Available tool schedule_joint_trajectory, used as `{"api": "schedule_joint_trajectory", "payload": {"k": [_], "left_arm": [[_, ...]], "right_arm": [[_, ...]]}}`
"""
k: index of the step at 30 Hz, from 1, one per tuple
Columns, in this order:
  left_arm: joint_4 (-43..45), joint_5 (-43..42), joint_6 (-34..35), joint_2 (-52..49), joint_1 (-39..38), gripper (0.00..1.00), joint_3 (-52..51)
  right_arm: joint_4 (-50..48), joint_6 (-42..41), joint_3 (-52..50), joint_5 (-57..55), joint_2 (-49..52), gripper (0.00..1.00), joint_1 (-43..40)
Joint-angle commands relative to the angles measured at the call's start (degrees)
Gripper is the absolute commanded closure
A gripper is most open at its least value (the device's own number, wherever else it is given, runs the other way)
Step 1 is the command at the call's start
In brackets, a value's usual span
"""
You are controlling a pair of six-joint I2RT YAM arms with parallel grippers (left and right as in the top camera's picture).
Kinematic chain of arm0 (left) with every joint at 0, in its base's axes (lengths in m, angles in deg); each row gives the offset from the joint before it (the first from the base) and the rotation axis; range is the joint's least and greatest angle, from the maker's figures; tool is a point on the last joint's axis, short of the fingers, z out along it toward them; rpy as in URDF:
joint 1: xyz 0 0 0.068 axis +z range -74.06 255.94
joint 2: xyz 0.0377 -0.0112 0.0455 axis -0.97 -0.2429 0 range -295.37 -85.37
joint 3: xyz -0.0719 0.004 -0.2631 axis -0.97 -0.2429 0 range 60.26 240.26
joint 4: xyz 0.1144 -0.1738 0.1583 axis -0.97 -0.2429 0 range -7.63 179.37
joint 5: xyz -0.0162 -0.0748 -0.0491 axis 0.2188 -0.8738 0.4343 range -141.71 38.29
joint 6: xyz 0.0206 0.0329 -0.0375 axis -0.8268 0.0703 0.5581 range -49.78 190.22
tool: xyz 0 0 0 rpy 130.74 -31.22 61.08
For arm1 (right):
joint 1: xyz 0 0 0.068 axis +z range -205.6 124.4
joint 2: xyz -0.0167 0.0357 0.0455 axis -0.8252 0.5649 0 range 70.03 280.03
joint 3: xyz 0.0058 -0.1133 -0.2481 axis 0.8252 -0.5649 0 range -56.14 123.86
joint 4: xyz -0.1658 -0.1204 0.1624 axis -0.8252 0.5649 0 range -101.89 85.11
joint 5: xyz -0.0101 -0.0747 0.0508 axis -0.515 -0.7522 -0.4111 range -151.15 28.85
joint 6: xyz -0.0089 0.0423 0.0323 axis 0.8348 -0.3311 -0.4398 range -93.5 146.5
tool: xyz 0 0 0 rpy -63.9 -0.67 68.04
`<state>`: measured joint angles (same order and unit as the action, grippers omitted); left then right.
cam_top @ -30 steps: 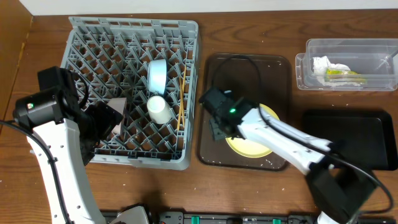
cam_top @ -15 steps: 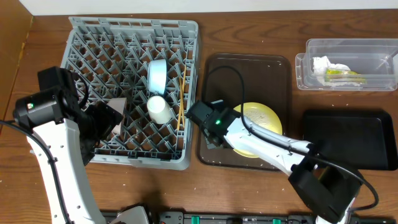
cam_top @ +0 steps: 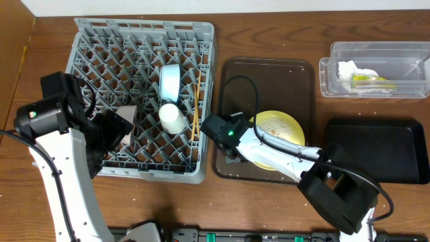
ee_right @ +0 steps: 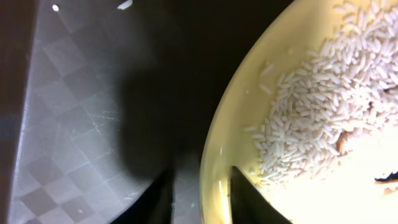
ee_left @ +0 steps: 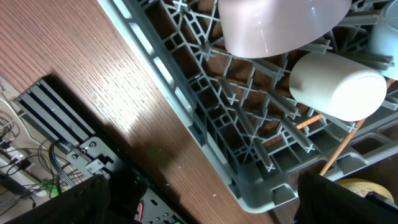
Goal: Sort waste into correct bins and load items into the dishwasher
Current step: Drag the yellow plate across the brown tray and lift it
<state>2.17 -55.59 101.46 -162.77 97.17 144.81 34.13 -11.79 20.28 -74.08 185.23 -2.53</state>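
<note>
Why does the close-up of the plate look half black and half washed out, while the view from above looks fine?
Right wrist view: a shadow blackens the serving tray beside the yellow plate, whose lower right is blown out white; the end effector fingers blur, too near the lens. Left wrist view: glare on the wooden table. Overhead view: evenly lit, sharp.
</note>
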Motion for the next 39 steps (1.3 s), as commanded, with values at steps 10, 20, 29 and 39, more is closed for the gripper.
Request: {"api": "schedule_joint_trajectory", "payload": {"k": [10, 20, 29, 39], "left_arm": [[-0.3, 0.9, -0.6, 0.1, 0.2, 0.02, 0.0], [-0.3, 0.9, -0.6, 0.1, 0.2, 0.02, 0.0], [-0.3, 0.9, -0.6, 0.1, 0.2, 0.02, 0.0], [-0.3, 0.9, -0.6, 0.1, 0.2, 0.02, 0.0]], "right_arm": [[2.3, -1.9, 1.3, -1.5, 0.3, 0.99, 0.5], [14.8, -1.4, 9.6, -12.5, 0.3, 0.99, 0.5], [21.5, -0.7, 16.9, -15.2, 0.3, 0.99, 0.4], [29.6, -8.9, 22.8, -20.0, 0.3, 0.99, -3.5]]}}
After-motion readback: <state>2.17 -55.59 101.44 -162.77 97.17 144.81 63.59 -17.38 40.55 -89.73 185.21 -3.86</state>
